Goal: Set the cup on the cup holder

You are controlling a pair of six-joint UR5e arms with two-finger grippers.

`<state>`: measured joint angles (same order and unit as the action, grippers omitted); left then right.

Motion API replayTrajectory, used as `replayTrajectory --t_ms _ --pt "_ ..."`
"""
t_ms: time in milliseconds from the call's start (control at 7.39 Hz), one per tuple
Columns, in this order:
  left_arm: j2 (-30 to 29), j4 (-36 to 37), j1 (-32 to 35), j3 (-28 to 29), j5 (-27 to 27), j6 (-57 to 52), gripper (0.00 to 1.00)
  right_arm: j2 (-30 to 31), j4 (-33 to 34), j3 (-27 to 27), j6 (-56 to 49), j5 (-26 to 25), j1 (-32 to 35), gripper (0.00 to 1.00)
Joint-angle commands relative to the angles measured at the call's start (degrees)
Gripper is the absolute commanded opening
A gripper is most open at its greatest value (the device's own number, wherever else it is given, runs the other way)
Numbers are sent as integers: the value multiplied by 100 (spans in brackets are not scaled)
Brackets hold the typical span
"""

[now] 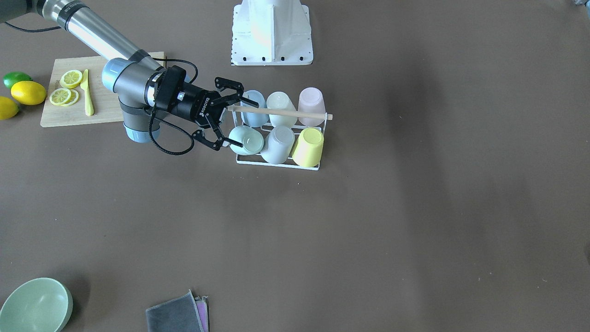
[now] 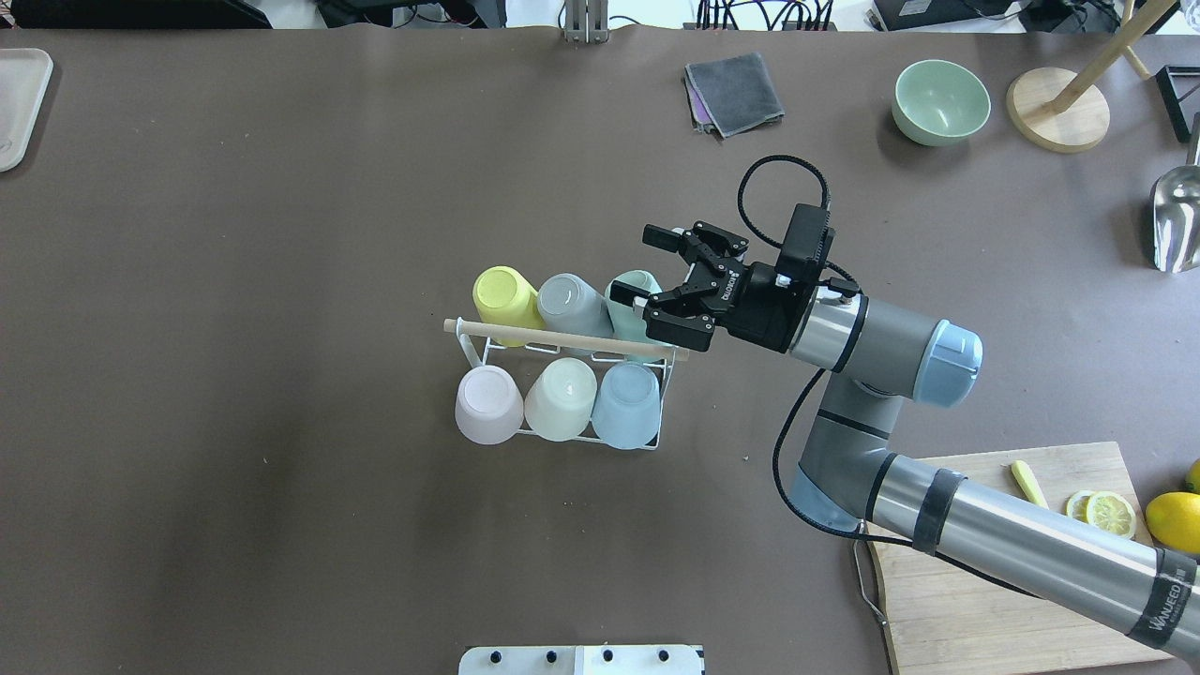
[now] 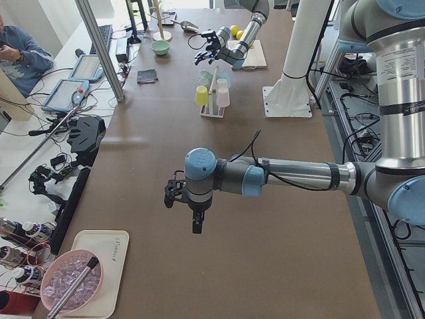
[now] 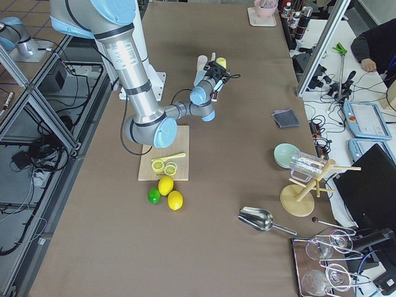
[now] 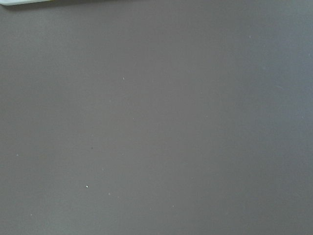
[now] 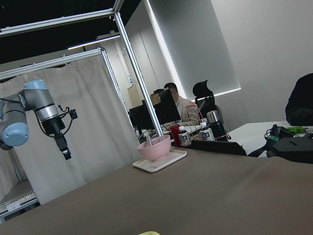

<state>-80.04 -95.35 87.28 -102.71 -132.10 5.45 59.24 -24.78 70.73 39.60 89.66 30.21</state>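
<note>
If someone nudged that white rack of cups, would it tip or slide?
Probably slide: the rack sits low on a wide wire base. Thin wire looks light, so a small nudge may shift it. The upturned cups merely rest over prongs and might wobble or fall off.

"ROBOTIQ" — on the right jaws

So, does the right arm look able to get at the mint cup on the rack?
Probably yes: the right gripper hangs open right at the mint cup, at the cup holder's end, nothing between; the wooden rod runs close by.
</note>
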Motion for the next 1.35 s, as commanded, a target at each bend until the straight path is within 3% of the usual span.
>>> replayTrajectory --t_ms 0,271,812,1082,1217 --pt "-20 -2 0 -12 0 0 99 -9 17 2 -5 86 290 100" --pt "-29 -2 0 -3 0 -9 99 -53 733 202 -40 175 817 100" --pt "-29 -2 0 -3 26 -9 99 -9 3621 905 -14 403 1336 100" --pt "-29 -2 0 -3 26 -9 99 445 5763 2095 -6 1409 1662 100" --pt "-29 7 0 -3 26 -9 99 796 6601 2694 3 1623 1715 100"
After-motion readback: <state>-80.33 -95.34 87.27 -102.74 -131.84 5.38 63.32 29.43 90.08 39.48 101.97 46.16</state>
